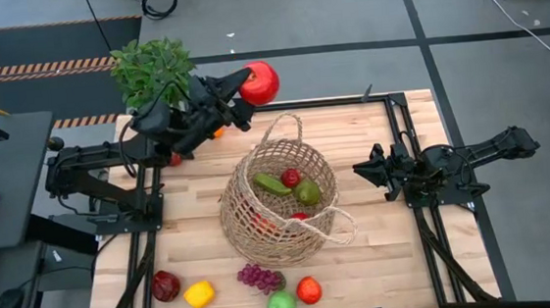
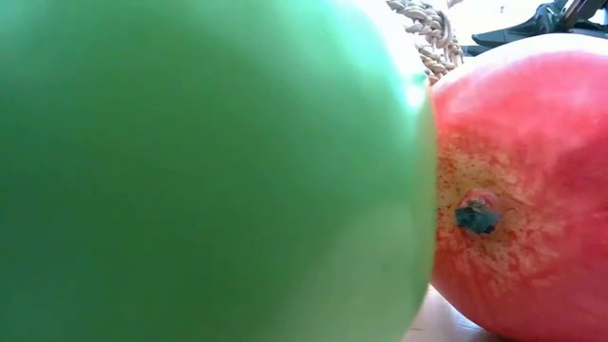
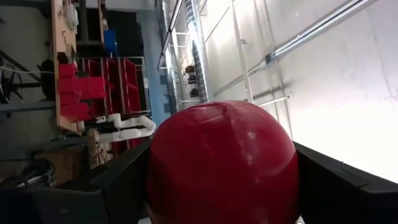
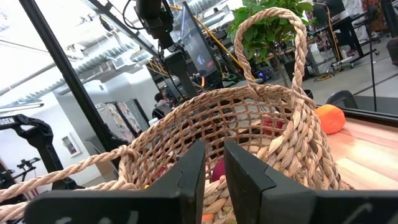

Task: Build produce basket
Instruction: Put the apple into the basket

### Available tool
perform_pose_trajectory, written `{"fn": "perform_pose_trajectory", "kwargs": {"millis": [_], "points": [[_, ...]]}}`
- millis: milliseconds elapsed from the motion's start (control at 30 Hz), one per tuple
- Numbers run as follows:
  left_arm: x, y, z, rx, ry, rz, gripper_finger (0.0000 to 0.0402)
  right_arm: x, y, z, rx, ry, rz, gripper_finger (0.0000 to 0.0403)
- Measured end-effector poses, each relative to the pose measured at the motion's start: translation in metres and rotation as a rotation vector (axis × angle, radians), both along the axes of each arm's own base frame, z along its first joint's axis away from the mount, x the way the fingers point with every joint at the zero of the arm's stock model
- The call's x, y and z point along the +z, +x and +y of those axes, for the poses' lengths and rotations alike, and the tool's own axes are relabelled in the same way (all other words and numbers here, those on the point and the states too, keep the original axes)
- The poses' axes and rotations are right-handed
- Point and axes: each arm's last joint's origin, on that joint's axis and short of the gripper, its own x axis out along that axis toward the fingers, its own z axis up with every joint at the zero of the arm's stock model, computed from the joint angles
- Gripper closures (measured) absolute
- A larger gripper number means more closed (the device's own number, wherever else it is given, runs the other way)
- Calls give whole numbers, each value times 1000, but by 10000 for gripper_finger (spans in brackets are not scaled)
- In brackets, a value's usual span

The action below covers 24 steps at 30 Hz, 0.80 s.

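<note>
High view: basket (image 1: 281,201) holds cucumber (image 1: 271,184), pear (image 1: 307,192) (apple (image 1: 291,177) between).

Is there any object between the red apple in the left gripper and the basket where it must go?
Nothing visible does. The left gripper holds the red apple above the table's far edge, and the wood between it and the basket is bare. The basket's upright handle faces that side.

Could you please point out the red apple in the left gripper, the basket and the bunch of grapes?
red apple (image 1: 260,82), high view, middle of the fruit.
left gripper (image 1: 247,87), high view, between the fingertips at the apple.
basket (image 1: 242,176), high view, woven left rim.
grapes (image 1: 260,276), high view, middle of the bunch.
</note>
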Motion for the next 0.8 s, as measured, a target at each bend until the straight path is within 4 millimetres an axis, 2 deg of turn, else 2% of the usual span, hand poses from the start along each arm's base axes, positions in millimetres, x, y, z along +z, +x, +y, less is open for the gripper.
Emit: {"fn": "perform_pose_trajectory", "kwargs": {"millis": [133, 400, 533, 633, 800], "points": [[-3, 1, 0, 11, 20, 55, 74, 0, 0, 0, 0, 0, 0, 338], [-16, 6, 0, 165, 403, 404, 74, 0, 0, 0, 0, 0, 0, 338], [-21, 8, 1, 172, 471, 500, 74, 0, 0, 0, 0, 0, 0, 338], [-24, 11, 0, 127, 462, 493, 74, 0, 0, 0, 0, 0, 0, 338], [-41, 42, -2, -37, 403, 397, 74, 0, 0, 0, 0, 0, 1, 338]]}}
